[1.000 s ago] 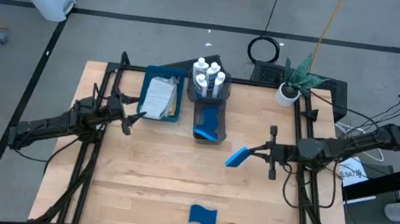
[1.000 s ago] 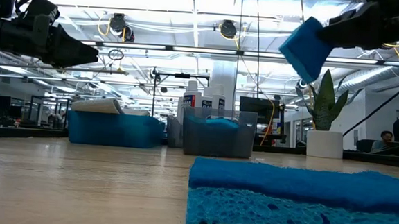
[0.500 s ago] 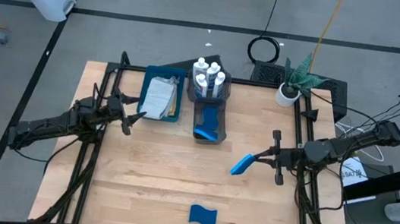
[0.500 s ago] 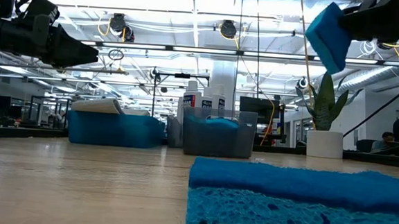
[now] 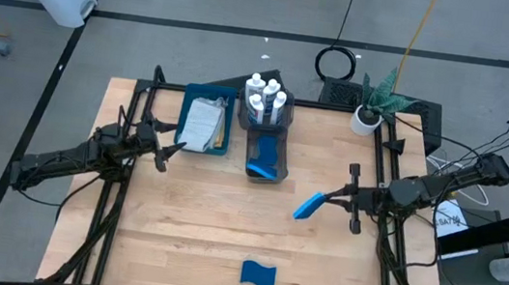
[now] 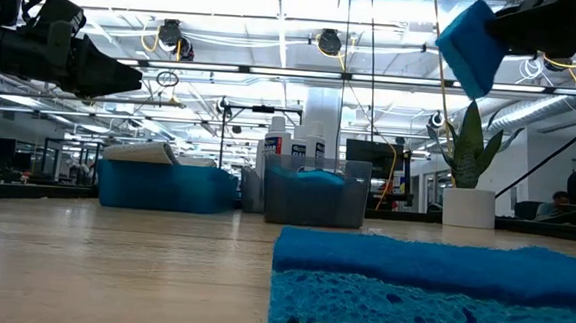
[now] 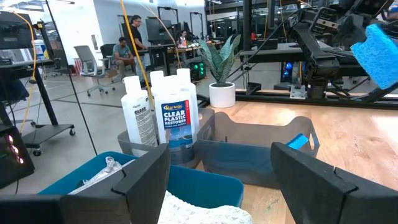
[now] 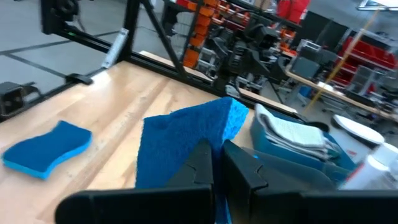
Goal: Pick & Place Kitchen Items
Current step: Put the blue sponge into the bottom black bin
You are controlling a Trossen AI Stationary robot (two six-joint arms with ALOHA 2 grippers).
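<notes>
My right gripper (image 5: 321,202) is clamped tight on a blue sponge (image 5: 308,207), the fingers (image 8: 200,163) pinched together on its edge so it hangs tilted in the air over the right half of the wooden table (image 5: 186,222), clear of the surface. My left gripper (image 5: 168,152) hovers with its fingers (image 7: 144,175) spread wide and nothing between them, just in front of the blue flat tray (image 5: 219,148) at the back left. In that tray lies a folded light grey cloth (image 5: 201,123). Just to the tray's right stand two grey bins, one behind the other: the rear bin (image 5: 282,122) is packed with upright white labelled bottles (image 5: 266,98), and the front bin (image 5: 285,156) has another blue sponge (image 5: 266,155) lying in it. These bins sit between my two grippers, and from my left wrist their walls and the bottles stand directly ahead. A third blue sponge, wavy-edged (image 5: 259,274), lies flat on the bare wood near the table's front edge, well apart from both grippers; it fills the foreground of the low view. A small potted plant (image 5: 373,106) in a white pot stands at the back right corner. Beyond the table, people (image 7: 129,38) are at desks in the room.
</notes>
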